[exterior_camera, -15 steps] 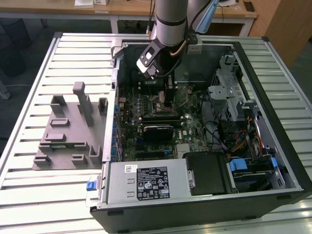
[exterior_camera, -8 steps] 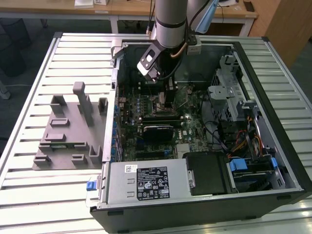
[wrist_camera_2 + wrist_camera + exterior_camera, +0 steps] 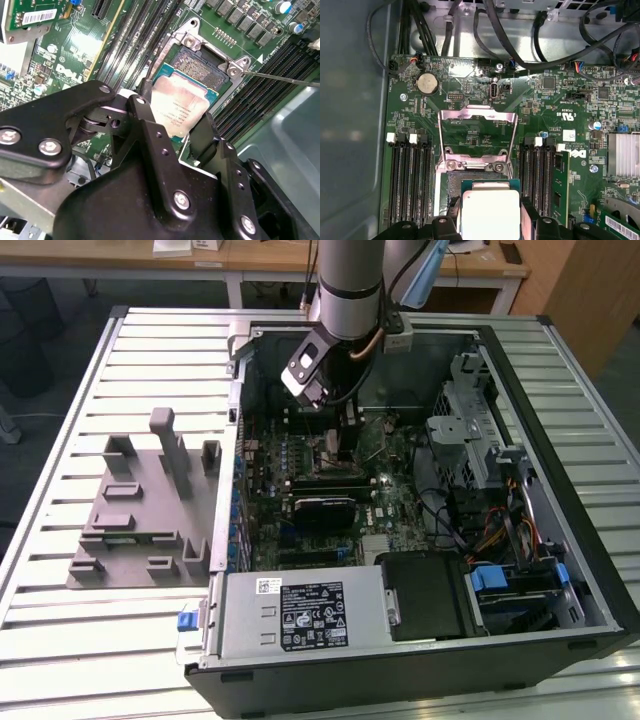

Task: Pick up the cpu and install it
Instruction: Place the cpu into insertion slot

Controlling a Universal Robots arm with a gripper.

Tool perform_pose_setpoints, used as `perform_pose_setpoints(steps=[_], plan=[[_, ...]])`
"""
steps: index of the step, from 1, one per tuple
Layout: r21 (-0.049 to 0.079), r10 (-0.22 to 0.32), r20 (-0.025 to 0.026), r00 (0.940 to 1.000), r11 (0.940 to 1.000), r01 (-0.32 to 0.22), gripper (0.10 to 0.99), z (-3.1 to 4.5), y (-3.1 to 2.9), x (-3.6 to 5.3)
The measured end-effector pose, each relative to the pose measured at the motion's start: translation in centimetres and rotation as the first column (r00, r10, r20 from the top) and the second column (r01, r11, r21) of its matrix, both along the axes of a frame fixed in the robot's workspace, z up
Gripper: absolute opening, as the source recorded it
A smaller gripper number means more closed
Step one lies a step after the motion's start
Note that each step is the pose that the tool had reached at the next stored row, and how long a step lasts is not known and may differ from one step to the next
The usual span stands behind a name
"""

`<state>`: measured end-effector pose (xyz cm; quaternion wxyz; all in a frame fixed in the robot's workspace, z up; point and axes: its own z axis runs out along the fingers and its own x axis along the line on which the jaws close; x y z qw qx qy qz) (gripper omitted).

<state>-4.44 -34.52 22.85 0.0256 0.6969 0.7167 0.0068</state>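
Note:
The cpu (image 3: 181, 111), a flat silver square with a pale rim, sits between my gripper's (image 3: 175, 114) black fingers (image 3: 144, 116), which are shut on its two sides. It hangs slightly tilted just over the open socket (image 3: 200, 67) on the green motherboard, whose pin field partly shows beyond the chip. In the first wrist view the cpu (image 3: 490, 212) lies between the fingertips (image 3: 536, 226), with the raised metal load plate (image 3: 477, 131) beyond it. In the exterior view my gripper (image 3: 338, 432) reaches down inside the computer case (image 3: 560, 490) above the socket area.
A thin metal lever (image 3: 282, 80) sticks out beside the socket. Memory slots (image 3: 410, 180) flank it on both sides. A grey slotted tray (image 3: 140, 510) lies at the exterior view's left. The power supply (image 3: 300, 612), drive cage (image 3: 470, 430) and cables (image 3: 530, 45) crowd the case.

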Motion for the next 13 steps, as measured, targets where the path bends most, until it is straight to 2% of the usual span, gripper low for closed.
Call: perform_pose_setpoints(steps=[13], plan=[[-0.005,0.0,-0.0002,1.0,1.0,0.0,0.545,-0.78,0.13,-0.02]])
